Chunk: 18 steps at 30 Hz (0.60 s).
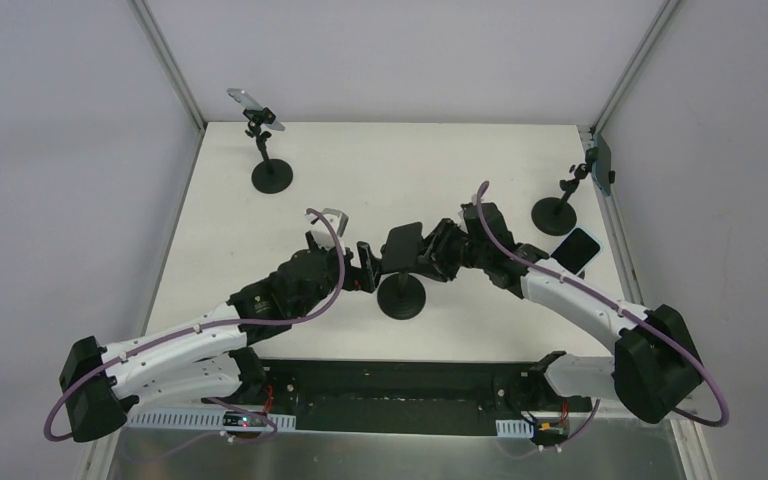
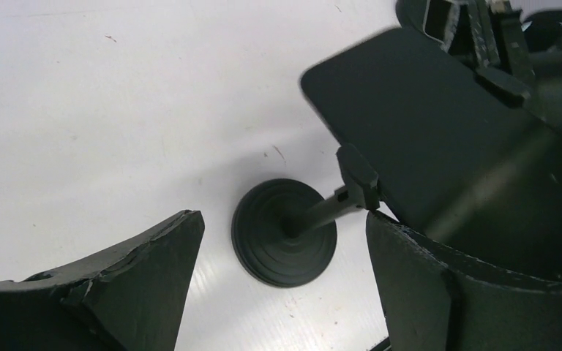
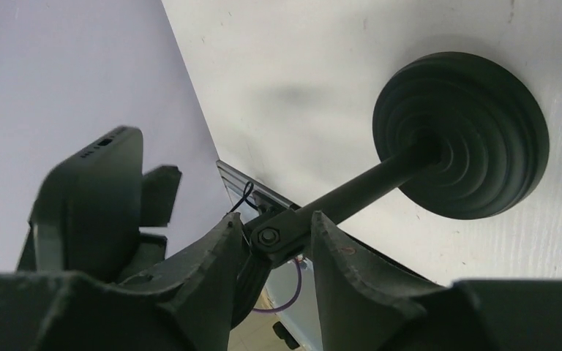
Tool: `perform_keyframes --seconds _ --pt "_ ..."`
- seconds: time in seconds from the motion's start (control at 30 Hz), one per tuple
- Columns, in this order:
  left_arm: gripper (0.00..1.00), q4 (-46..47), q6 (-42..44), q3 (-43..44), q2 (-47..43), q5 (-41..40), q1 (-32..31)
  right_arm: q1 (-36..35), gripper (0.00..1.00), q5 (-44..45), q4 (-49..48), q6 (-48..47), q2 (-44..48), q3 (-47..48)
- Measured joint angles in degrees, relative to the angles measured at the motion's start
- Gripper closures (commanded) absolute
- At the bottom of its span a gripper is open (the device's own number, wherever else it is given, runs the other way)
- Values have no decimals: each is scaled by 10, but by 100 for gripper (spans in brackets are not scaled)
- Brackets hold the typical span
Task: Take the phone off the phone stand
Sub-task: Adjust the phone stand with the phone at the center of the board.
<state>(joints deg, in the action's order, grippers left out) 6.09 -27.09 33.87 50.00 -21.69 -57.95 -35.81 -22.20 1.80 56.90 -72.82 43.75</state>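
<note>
A dark phone (image 1: 402,242) sits in the clamp of a black phone stand (image 1: 401,296) with a round base, at the middle of the table. My left gripper (image 1: 366,264) is open just left of the phone. In the left wrist view the phone (image 2: 439,131) is up right, beside my right finger (image 2: 439,285), and the stand base (image 2: 285,234) lies below the open left gripper (image 2: 285,219). My right gripper (image 1: 438,254) comes in from the right. In the right wrist view the right gripper (image 3: 274,221) is shut on the stand's neck joint (image 3: 269,238), with the phone (image 3: 88,197) at left and the base (image 3: 461,135) beyond.
A second stand (image 1: 271,176) with a phone (image 1: 256,108) stands at the back left. A third stand (image 1: 555,214) with a phone (image 1: 601,165) is at the right edge. A loose phone (image 1: 575,250) lies flat near it. Frame posts rise at the back corners.
</note>
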Motion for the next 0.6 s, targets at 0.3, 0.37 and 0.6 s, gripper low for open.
perform_keyframes --seconds 0.3,0.37,0.6 --pt "15 -12 13 38 42 38 65 -47 58 56 -2 19 37 -24" --pt "15 -13 17 47 49 41 67 -52 58 72 -1 25 46 -28" --pt "15 -18 31 69 83 45 93 -110 58 138 20 36 66 -32"
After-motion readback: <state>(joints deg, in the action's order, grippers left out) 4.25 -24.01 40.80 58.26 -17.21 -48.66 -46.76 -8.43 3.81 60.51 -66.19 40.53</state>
